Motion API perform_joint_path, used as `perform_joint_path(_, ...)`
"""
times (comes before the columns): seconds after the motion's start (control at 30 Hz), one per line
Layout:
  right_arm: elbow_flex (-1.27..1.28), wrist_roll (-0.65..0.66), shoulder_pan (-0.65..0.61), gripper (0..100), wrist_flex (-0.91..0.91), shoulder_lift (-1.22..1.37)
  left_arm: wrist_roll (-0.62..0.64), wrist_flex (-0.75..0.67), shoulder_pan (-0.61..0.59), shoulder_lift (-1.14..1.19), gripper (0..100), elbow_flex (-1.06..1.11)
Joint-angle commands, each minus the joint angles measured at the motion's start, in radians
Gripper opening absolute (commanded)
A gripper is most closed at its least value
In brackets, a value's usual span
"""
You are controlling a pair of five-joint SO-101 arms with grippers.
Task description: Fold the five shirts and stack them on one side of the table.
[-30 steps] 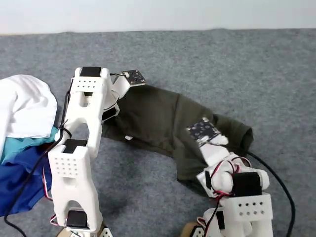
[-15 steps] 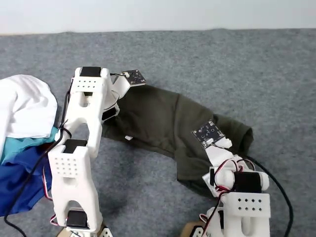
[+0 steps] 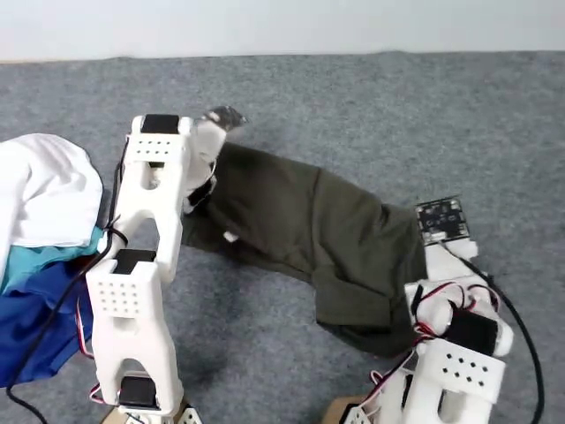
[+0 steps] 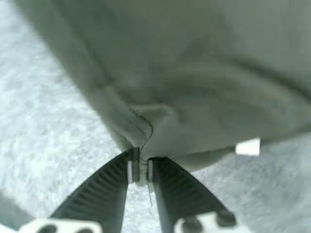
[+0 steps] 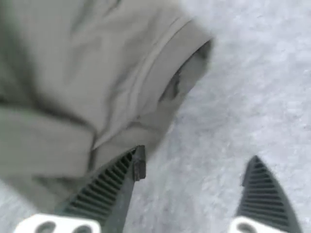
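The left tool [image 4: 140,166] pinches the hem of the olive shirt [image 3: 300,225], which is sprawled mid-counter [image 3: 397,115]. The right tool [image 5: 197,165] hangs spread beside its sleeve. I reckon a one-sided pull could bunch the cloth or slip that thin pinch.

I seem to be working at a robotics test bench, not in a home. A grey felt-like table cover [image 3: 353,106] runs back to a bare white wall [image 3: 282,26]. The left arm [image 3: 132,291] and right arm [image 3: 455,371] are white plastic, with exposed wires [image 3: 433,300] and a bare circuit board [image 3: 440,219]. An olive shirt [image 3: 300,221] lies spread on the cover beside a pile of shirts [image 3: 44,221].
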Motion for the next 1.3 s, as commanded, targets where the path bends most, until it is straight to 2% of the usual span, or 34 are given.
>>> perform_joint_path(0.0, 0.018, -0.055, 0.021, 19.5, -0.125, -0.013, 0.175, 0.063, 0.005, -0.018, 0, -0.13)
perform_joint_path(0.13, 0.044, -0.219, 0.016, 9.0, -0.202, -0.005, 0.402, 0.091, 0.002, -0.018, 0, -0.216)
perform_joint_path(0.23, 0.041, -0.296, 0.015, 2.3, -0.211, -0.005, 0.571, 0.091, -0.011, -0.023, 0, -0.254)
perform_joint_path(0.47, 0.048, -0.407, 0.01, 1.9, -0.206, -0.004, 0.717, 0.091, -0.012, -0.044, 0, -0.263)
perform_joint_path(0.73, 0.048, -0.45, -0.038, 2.0, -0.196, -0.004, 0.72, 0.092, -0.011, -0.046, 1, -0.197)
perform_joint_path(0.9, 0.049, -0.448, -0.035, 2.0, -0.194, -0.004, 0.73, 0.094, -0.021, -0.048, 14, -0.102)
perform_joint_path(1.03, 0.049, -0.448, -0.035, 2.0, -0.194, -0.004, 0.735, 0.097, -0.025, -0.055, 19, -0.022)
perform_joint_path(1.27, 0.049, -0.446, -0.035, 2.0, -0.196, -0.004, 0.644, 0.095, -0.021, -0.295, 19, 0.091)
